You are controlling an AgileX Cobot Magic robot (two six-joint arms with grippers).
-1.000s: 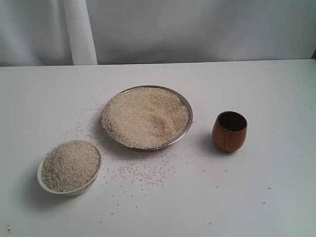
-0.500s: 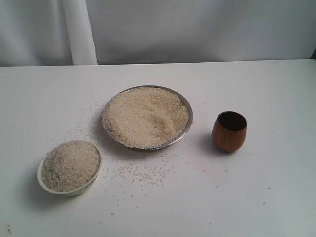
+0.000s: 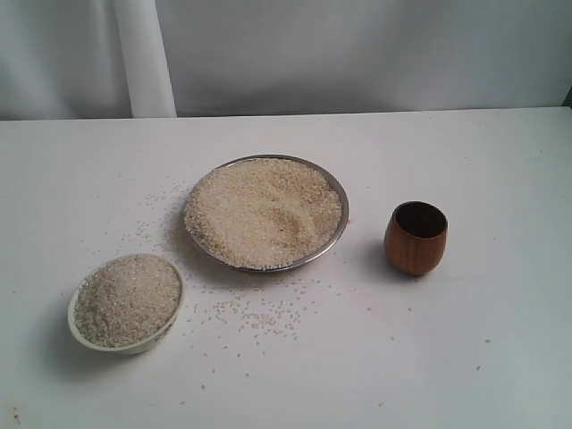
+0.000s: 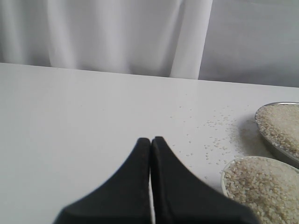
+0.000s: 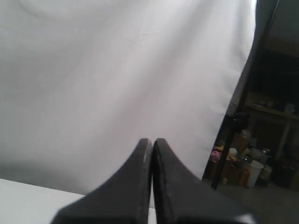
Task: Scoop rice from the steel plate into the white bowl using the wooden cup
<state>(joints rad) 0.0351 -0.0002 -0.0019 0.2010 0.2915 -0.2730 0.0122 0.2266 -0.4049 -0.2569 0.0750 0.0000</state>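
The steel plate (image 3: 338,234) sits mid-table, heaped with rice (image 3: 264,211). Front left of it stands the white bowl (image 3: 164,332), full of rice. To the plate's right the wooden cup (image 3: 416,238) stands upright with a dark inside. No arm shows in the exterior view. In the left wrist view my left gripper (image 4: 151,140) is shut and empty, with the white bowl (image 4: 223,179) and the steel plate (image 4: 280,151) off to one side. My right gripper (image 5: 152,141) is shut and empty too, facing a white curtain; none of the task's things show in its view.
Loose rice grains (image 3: 261,317) lie scattered on the white table (image 3: 483,357) in front of the plate and to its left. A white curtain (image 3: 357,54) hangs behind the table. The right wrist view shows cluttered shelves (image 5: 261,158) beyond the curtain's edge.
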